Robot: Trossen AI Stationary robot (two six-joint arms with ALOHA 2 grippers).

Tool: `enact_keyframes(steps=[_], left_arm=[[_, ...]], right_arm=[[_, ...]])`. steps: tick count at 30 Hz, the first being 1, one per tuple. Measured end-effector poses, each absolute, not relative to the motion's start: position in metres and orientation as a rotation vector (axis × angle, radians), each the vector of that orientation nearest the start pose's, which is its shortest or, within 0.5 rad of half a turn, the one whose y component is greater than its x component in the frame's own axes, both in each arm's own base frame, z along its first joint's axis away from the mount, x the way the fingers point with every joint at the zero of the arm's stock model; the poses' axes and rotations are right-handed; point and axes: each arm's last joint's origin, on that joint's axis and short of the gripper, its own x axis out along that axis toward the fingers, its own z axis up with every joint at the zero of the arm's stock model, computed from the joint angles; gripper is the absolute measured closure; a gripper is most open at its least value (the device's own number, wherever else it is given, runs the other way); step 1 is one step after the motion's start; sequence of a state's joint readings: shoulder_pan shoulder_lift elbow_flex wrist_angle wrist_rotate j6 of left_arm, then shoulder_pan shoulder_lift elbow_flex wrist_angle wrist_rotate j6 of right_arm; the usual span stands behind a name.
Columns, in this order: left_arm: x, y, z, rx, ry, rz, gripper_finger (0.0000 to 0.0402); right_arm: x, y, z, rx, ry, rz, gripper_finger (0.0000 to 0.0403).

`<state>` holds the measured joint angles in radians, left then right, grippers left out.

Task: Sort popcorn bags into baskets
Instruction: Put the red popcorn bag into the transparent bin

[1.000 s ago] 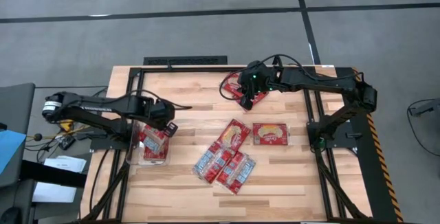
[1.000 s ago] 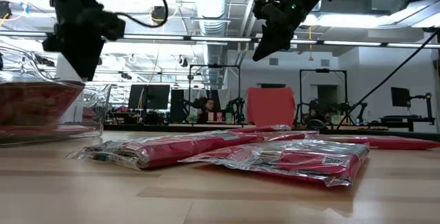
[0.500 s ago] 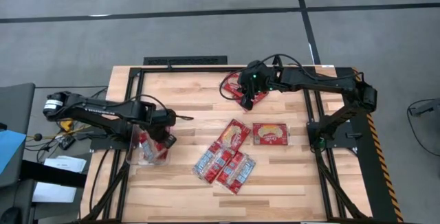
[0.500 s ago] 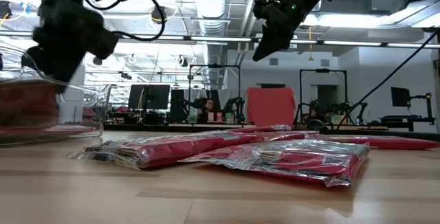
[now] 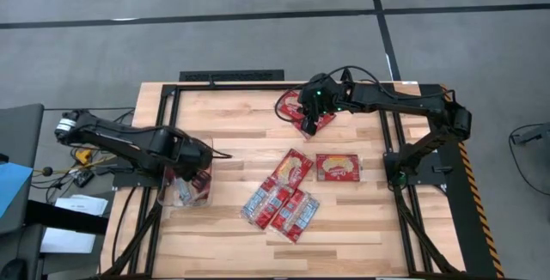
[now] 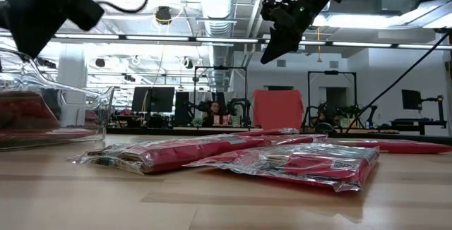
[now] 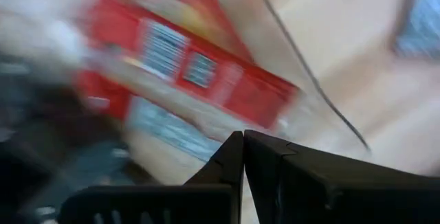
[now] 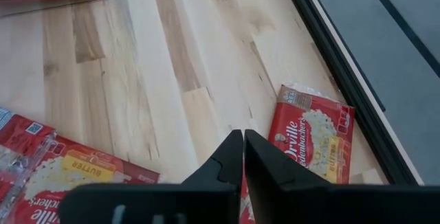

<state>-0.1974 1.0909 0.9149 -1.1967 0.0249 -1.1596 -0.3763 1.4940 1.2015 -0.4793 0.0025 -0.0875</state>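
Several red popcorn bags lie flat on the wooden table: a group in the middle point(image 5: 290, 170) point(image 6: 226, 152), one with a cream oval point(image 5: 338, 167), and a small pile by the far edge point(image 5: 292, 106). More sit inside the clear tub point(image 5: 176, 196) point(image 6: 49, 117) near the left edge, one showing blurred in the left wrist view point(image 7: 185, 66). My left gripper point(image 5: 196, 170) point(image 7: 243, 138) is shut and hovers over the tub. My right gripper point(image 5: 309, 124) point(image 8: 243, 138) is shut and hangs above the far pile, over a bag point(image 8: 309, 141).
A black metal frame point(image 5: 232, 76) runs along the table's far edge and both sides. Bare wood lies between the tub and the middle group, and along the near edge. The room beyond holds monitors and a seated person point(image 6: 210, 109).
My left gripper has moved from the tub's right side toward the table's left, over the tub, and has risen; its arm has swung with it. My right gripper has kept still. The bags outside the tub have not moved.
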Motion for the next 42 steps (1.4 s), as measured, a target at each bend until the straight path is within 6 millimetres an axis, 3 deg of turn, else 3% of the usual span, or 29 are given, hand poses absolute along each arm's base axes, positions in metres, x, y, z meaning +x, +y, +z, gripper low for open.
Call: enact_keyframes(steps=[2,6,12,19,22,27,32,35,39,42], left_arm=[[0.159,-0.033,0.258,-0.836,1.307,0.71,0.0401],[0.143,-0.029,0.237,-0.838,1.376,0.915,0.0401],[0.143,-0.026,0.207,-0.869,1.318,0.948,0.0401],[0.151,-0.024,0.203,-0.875,1.238,0.983,0.0401],[0.156,-0.025,0.209,-0.88,1.184,0.956,0.0401],[0.176,-0.022,0.247,-0.796,0.967,0.872,0.0401],[0.205,-0.014,0.287,-0.641,0.822,0.516,0.0401],[0.221,-0.005,0.301,-0.594,0.706,0.474,0.04],[0.237,0.014,0.297,-0.551,0.702,0.45,0.0373],[0.252,0.021,0.284,-0.603,0.755,0.378,0.033]], right_arm=[[0.299,-0.118,0.286,0.061,0.776,-0.325,0.0369],[0.299,-0.118,0.286,0.059,0.777,-0.324,0.0378],[0.298,-0.118,0.286,0.045,0.779,-0.319,0.0379],[0.297,-0.122,0.286,0.05,0.778,-0.33,0.0368],[0.297,-0.122,0.286,0.051,0.779,-0.33,0.037],[0.297,-0.122,0.286,0.05,0.779,-0.33,0.0379],[0.297,-0.122,0.286,0.051,0.779,-0.329,0.0378],[0.296,-0.12,0.285,0.076,0.795,-0.286,0.0367],[0.292,-0.114,0.278,0.217,0.841,-0.185,0.0345],[0.288,-0.103,0.256,0.268,0.911,-0.145,0.0317]])
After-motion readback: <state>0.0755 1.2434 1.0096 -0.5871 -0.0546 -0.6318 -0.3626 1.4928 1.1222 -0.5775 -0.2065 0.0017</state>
